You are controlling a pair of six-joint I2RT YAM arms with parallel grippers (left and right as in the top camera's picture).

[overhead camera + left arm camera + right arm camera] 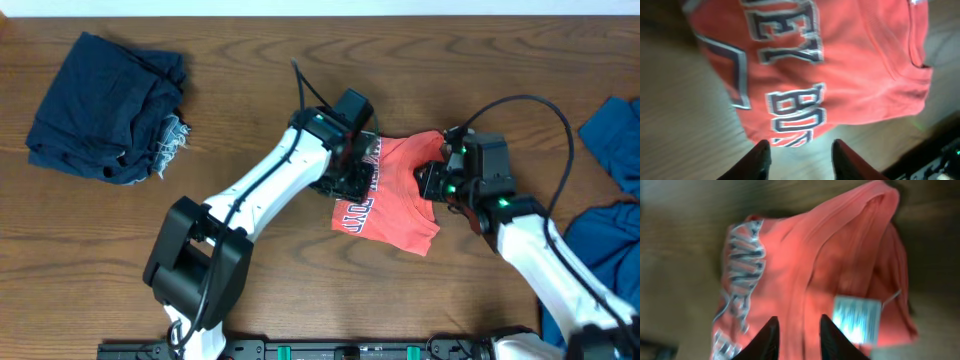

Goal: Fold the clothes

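The coral-red short-sleeved cotton T-shirt [395,200] with printed lettering lies folded mid-way across the brown wooden table [250,70], between both arms; the left gripper [800,150] hovers at its lettered edge, jaws parted, holding nothing; the right gripper [799,327] hangs over a fold beside the white neck label [857,312], jaws narrowly apart, clamping nothing.

White arms [268,182], black cables [525,98]

The T-shirt [805,265] is lying bunched on the wooden table [680,240], showing a white label [856,319] near its right edge and lettering [742,265] along its left. The right gripper [799,332] is hovering over its right edge, with the fingers [771,337] standing apart.
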